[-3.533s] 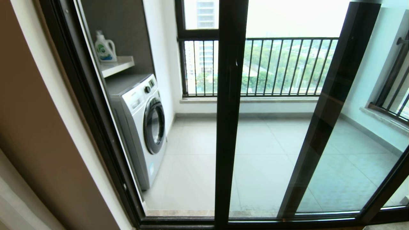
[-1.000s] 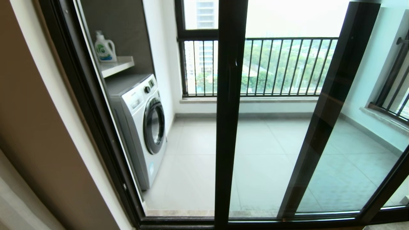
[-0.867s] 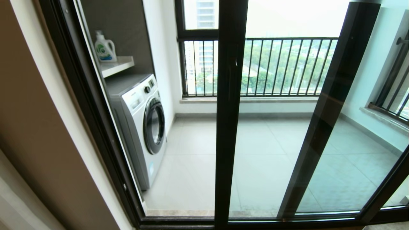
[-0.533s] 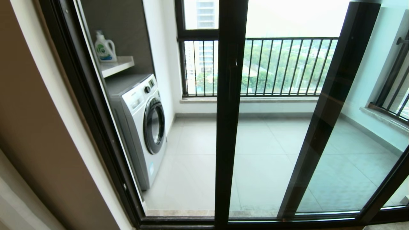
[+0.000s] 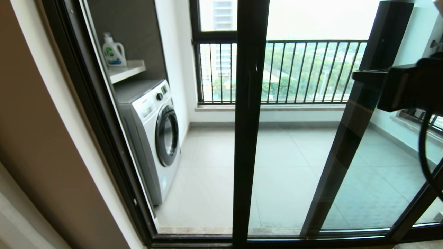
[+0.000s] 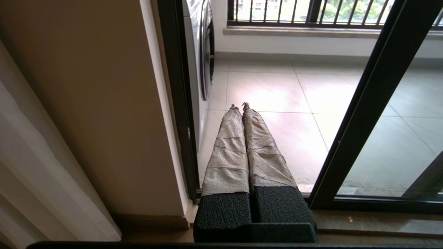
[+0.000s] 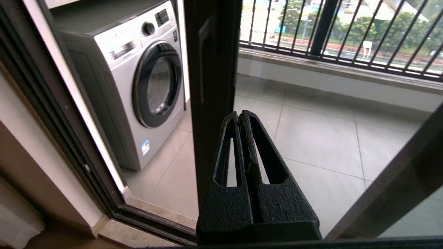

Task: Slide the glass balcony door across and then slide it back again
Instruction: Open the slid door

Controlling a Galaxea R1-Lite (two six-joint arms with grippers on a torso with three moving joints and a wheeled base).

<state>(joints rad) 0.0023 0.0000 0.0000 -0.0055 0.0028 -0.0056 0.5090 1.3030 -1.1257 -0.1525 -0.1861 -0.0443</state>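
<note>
Broadly, we face the glass balcony door, its black upright standing near the middle of the head view with an open gap to its left, through which the washing machine and the tiled balcony floor show unglazed. The door looks to us partly slid, its upright overlapping a second framed panel that slants away on the right. Whether this is the start position or mid-travel we cannot tell from these views alone; our judgement is that neither slide is in hand now, since nothing touches the door.

Next in size, our right arm enters the head view at the right edge as a dark block with a cable, near the slanted panel. Its wrist view shows the right gripper aimed at the door's upright, close to it but apart, below the small bar handle. Its fingers are pressed together with nothing between them.

Our left gripper hangs low by the door's threshold, beside the beige wall and the outer frame, pointing level toward the balcony. Its wrapped fingers lie closed against each other, holding nothing.

Smallest, a detergent bottle sits on the shelf above the washer.

So we reckon contact with the upright or handle is next, with both slides likely left to do.
</note>
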